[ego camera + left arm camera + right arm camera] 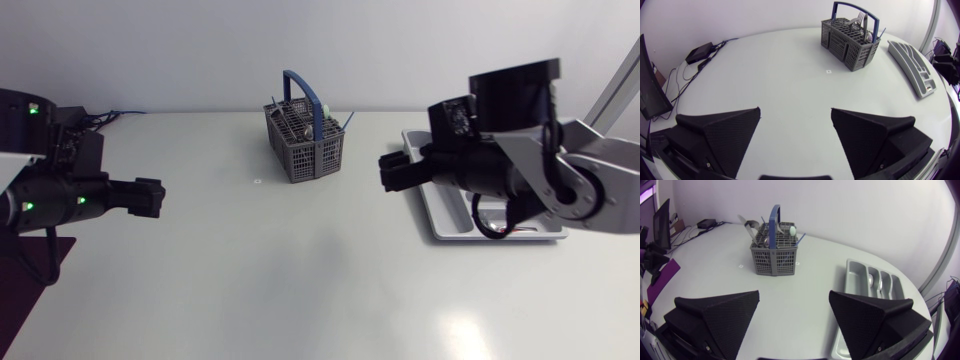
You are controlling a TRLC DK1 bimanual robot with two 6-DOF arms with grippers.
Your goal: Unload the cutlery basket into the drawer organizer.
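A white table is spreading under both my arms. My left gripper is hanging released, gripping nothing; the loaded cutlery basket is standing at the far middle; my right gripper is gaping empty, just beside the drawer organizer

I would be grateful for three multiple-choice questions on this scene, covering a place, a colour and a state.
1. Where does the drawer organizer lie?
A) beneath the right arm
B) beside the left arm
C) in the table's middle

2. What colour is the handle of the basket?
A) red
B) blue
C) yellow

3. How is the left end effector?
A) shut on a fork
B) shut on a spoon
C) open and empty

Answers:
1 A, the right arm hangs over it in the head view.
2 B, a blue arch stands over the grey basket.
3 C, only bare table shows between its fingers.
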